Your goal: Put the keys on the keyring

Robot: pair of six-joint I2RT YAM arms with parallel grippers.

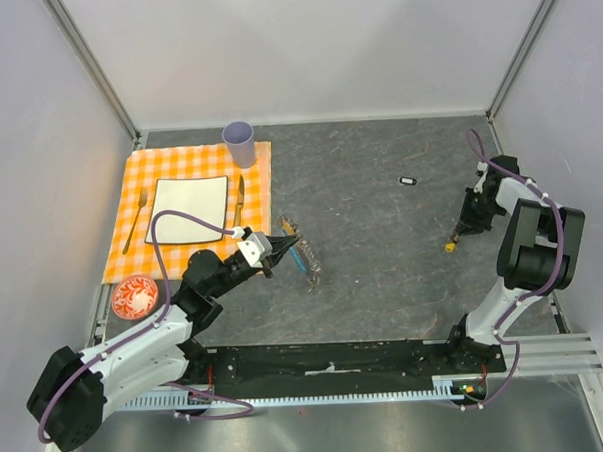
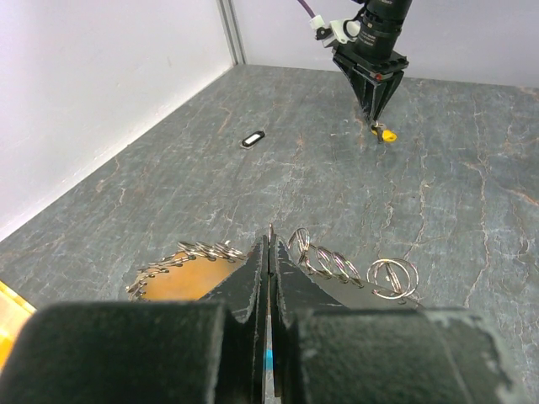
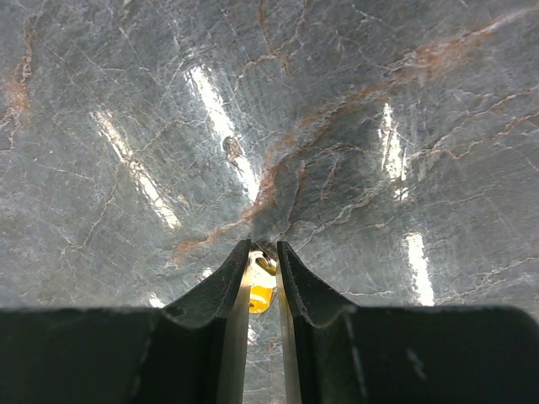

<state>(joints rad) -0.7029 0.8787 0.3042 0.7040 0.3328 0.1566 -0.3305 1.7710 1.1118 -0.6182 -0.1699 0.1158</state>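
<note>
The left tool (image 2: 269, 244) is clamped on the keyring (image 2: 327, 263). The right tool (image 3: 262, 247) straddles the yellow key (image 3: 261, 296); grip unconfirmed, so seat it squarely before lifting.

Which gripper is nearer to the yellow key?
Right. The right gripper straddles the yellow key; the left gripper is far across the table, at the keyring.

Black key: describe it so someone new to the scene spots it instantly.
On the grey table, skip the orange placemat and look at the right half. The black key lies alone near the far wall. Unlike the yellow key in the right claw, it's black with a white centre.
</note>
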